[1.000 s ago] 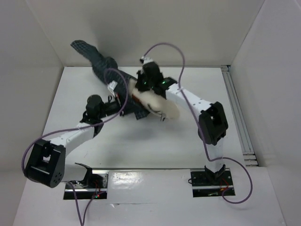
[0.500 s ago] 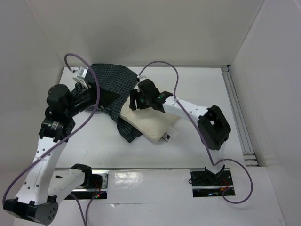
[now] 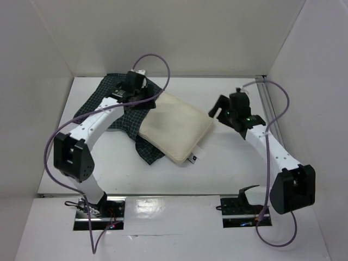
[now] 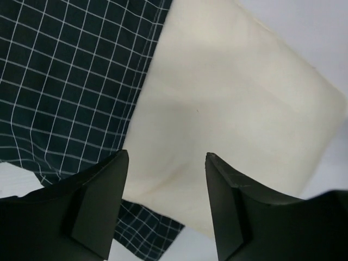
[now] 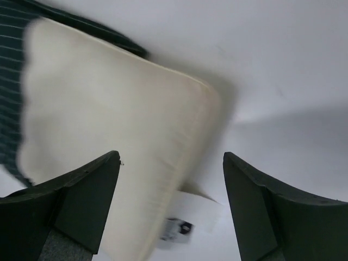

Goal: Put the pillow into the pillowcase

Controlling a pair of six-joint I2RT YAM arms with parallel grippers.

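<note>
White tabletop [image 3: 228,174]: pillow [image 3: 176,128] lies atop pillowcase [image 3: 117,111], not inside, likely staged for insertion. Left fingers [image 4: 95,206] spread, empty, above both; right fingers [image 5: 81,206] spread, empty, beside pillow.

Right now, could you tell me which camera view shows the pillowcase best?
The top external view: most of the pillowcase shows, spread partly under the pillow. Left wrist shows one checked patch; right wrist, only a dark edge.
</note>
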